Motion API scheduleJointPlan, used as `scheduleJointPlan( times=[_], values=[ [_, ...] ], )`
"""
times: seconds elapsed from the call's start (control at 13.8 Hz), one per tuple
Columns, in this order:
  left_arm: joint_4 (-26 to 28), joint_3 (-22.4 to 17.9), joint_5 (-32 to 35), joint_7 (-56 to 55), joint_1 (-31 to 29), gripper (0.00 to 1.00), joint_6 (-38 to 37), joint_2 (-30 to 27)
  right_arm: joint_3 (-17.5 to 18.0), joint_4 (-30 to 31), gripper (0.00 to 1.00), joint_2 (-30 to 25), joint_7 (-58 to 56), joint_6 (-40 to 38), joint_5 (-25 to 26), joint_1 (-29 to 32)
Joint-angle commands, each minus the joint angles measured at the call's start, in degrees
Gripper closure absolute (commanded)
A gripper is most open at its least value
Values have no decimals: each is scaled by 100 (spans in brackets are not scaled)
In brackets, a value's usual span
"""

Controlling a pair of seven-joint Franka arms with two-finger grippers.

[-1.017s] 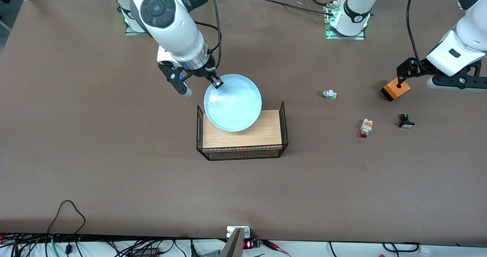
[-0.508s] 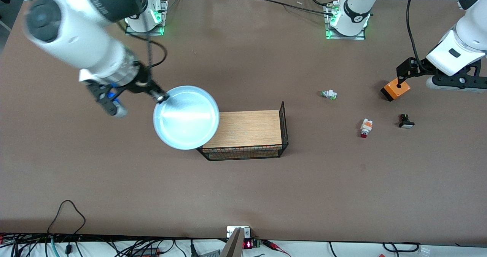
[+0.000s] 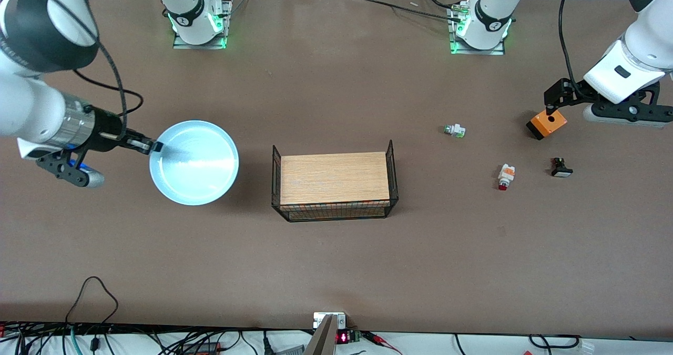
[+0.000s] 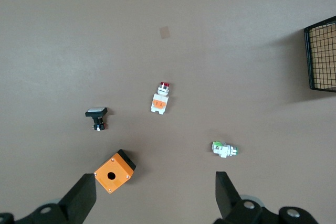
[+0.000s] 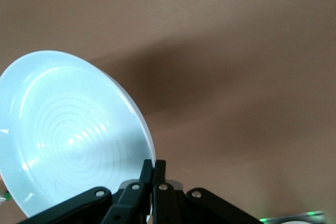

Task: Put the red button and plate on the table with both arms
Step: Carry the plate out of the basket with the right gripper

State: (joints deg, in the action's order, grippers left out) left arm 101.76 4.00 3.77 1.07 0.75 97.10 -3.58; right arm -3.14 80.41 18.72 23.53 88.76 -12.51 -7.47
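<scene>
My right gripper (image 3: 152, 146) is shut on the rim of the pale light-blue plate (image 3: 194, 163) and holds it over the brown table (image 3: 336, 260) toward the right arm's end. The plate also shows in the right wrist view (image 5: 68, 135), pinched between the fingers (image 5: 154, 169). The red button (image 3: 505, 176) lies on the table toward the left arm's end; it shows in the left wrist view (image 4: 160, 99) too. My left gripper (image 3: 550, 102) is open and empty over an orange box (image 3: 547, 123), apart from the button.
A wire basket with a light wooden board (image 3: 334, 185) stands mid-table. A white-and-green part (image 3: 455, 130) and a black-and-white part (image 3: 561, 168) lie near the red button. Cables run along the table's edge nearest the front camera.
My right arm has swung the plate off the basket's board, over the table toward the right arm's end. The left arm has barely moved.
</scene>
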Motion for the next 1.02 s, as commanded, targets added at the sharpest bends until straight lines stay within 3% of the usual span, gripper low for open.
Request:
scheduleJointPlan(
  times=[0.0, 0.36, 0.94],
  values=[
    [-148, -4, -61, -37, -4, 0, -183, 41, 76, 693, 100, -114, -960, 114, 222, 359],
    [-139, -13, -61, -37, -39, 0, -192, 41, 76, 1958, 100, -167, -2377, 1088, 696, 764],
    [-148, -13, -52, -37, -57, 0, -192, 68, 76, 4358, 100, -194, -3722, 4498, 820, 1265]
  ],
)
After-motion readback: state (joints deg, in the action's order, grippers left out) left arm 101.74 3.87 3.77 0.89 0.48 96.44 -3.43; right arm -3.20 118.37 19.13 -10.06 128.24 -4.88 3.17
